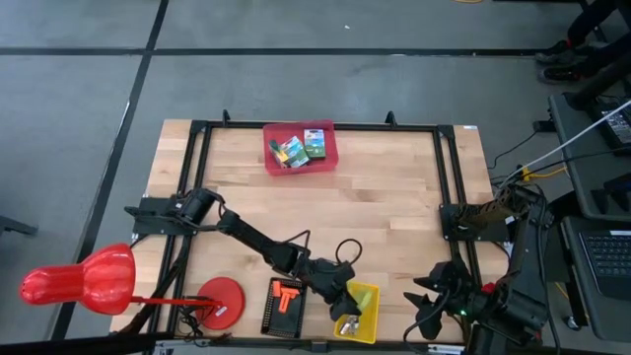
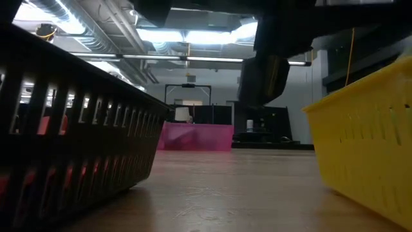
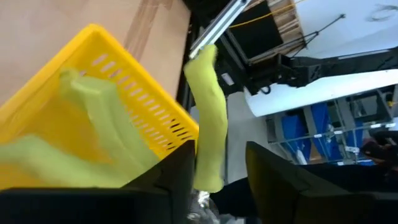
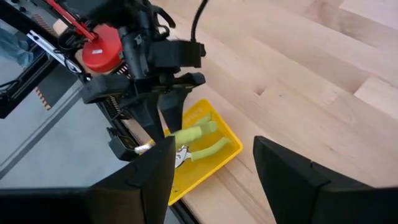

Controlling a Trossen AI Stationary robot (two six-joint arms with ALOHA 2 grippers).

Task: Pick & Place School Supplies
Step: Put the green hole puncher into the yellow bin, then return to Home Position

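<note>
Two green-and-yellow crayon boxes [image 1: 315, 143] [image 1: 290, 151] lie flat in a pink tray [image 1: 330, 163] at the table's far side; I cannot make out the smaller block. My left gripper [image 1: 340, 301] [image 3: 221, 180] hangs open over a yellow basket [image 1: 367, 294] [image 3: 143, 93] at the near edge. Yellow-green-handled pliers [image 4: 199, 142] lie in that basket. One pliers handle [image 3: 208, 124] runs up between the left fingers. My right gripper [image 1: 426, 304] [image 4: 214, 180] waits open near the table's near right corner. My left gripper slants over the yellow basket, with one pliers handle [image 3: 210, 162] between its open fingers and close beside one finger [image 3: 180, 174]. I cannot tell whether the finger touches it. The other handle [image 3: 106, 118] lies in the basket.
A black basket [image 1: 286, 306] [image 2: 77, 148] with an orange item stands left of the yellow basket [image 2: 367, 148]. A red disc [image 1: 219, 299] and a red bulb-shaped object [image 1: 79, 278] are at the near left. A black frame [image 1: 187, 177] borders the table. A cable loop [image 1: 347, 249] sticks out from my left arm.
</note>
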